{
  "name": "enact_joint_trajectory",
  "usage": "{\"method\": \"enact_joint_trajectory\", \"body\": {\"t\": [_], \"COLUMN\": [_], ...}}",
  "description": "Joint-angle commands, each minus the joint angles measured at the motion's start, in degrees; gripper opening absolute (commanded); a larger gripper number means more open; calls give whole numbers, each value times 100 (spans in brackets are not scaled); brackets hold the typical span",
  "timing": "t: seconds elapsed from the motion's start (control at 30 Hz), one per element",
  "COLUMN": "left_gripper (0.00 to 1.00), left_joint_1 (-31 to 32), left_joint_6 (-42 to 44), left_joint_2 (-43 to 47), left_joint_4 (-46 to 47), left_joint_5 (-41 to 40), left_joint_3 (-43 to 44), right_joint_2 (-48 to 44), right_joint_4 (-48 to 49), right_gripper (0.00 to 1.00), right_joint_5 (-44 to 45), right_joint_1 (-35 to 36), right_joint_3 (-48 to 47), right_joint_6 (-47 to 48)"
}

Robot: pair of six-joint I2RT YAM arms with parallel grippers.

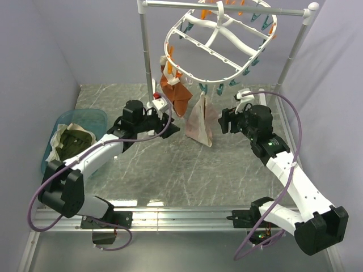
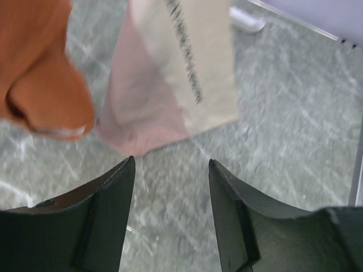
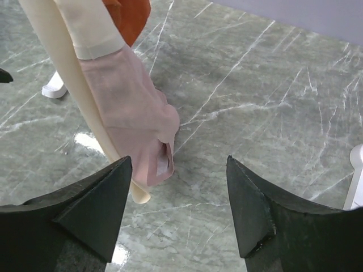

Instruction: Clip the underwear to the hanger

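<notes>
Underwear (image 1: 199, 122) hangs in a narrow drape below the near rim of the hanger (image 1: 218, 31), under a run of teal pegs (image 1: 211, 89); which peg bites it is too small to tell. Its lower end hangs well above the grey marble table (image 1: 170, 170), and in the right wrist view the pink cloth (image 3: 130, 107) hangs free above that surface. Just to its left hangs the rust-orange garment (image 1: 174, 93), close beside it but higher off the table. The hanger itself hangs tilted from the bar of the white pole stand (image 1: 147, 51). The left gripper (image 1: 164, 116) sits well above the table beside the orange garment, its jaws spread part way with only bare table between them; its own camera shows the underwear (image 2: 164, 85) ahead of the fingertips, not touching them. The right gripper (image 1: 227, 120) faces the underwear from the other side, jaws wide apart and empty, the cloth lying beyond its fingers (image 3: 96, 204). At far left a teal tub (image 1: 91, 113) holds an olive-green cloth (image 1: 74, 141).
</notes>
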State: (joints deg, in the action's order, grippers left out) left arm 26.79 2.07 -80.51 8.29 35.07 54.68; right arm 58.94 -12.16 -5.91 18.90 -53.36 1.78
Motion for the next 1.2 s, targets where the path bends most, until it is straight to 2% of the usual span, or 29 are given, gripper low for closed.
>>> {"method": "enact_joint_trajectory", "body": {"t": [0.0, 0.17, 0.33, 0.53, 0.8, 1.0, 1.17], "left_gripper": [58, 56, 55, 56, 58, 58, 58], "left_joint_1": [230, 468, 670, 890, 1030, 1074, 1153], "left_joint_6": [-171, -171, -592, -971, -997, -1006, -962], "left_joint_2": [246, 185, -70, -369, -712, -870, -1019], "left_joint_4": [480, 673, 918, 1297, 1420, 1482, 1517], "left_joint_5": [17, 114, 167, 62, 70, 114, 149], "left_joint_3": [359, 771, 1229, 1589, 2020, 2222, 2319], "right_joint_2": [-181, -260, -6, 399, 584, 715, 777], "right_joint_4": [302, 724, 1207, 1567, 1665, 1665, 1664], "right_gripper": [73, 66, 56, 62, 66, 55, 53], "right_joint_5": [-235, -376, -568, -1078, -1571, -1711, -1816], "right_joint_1": [-114, -307, -764, -1001, -1116, -1265, -1318], "right_joint_3": [-306, -297, -516, -991, -1238, -1440, -1598], "right_joint_6": [-29, 120, -11, -169, 15, 68, 129]}}
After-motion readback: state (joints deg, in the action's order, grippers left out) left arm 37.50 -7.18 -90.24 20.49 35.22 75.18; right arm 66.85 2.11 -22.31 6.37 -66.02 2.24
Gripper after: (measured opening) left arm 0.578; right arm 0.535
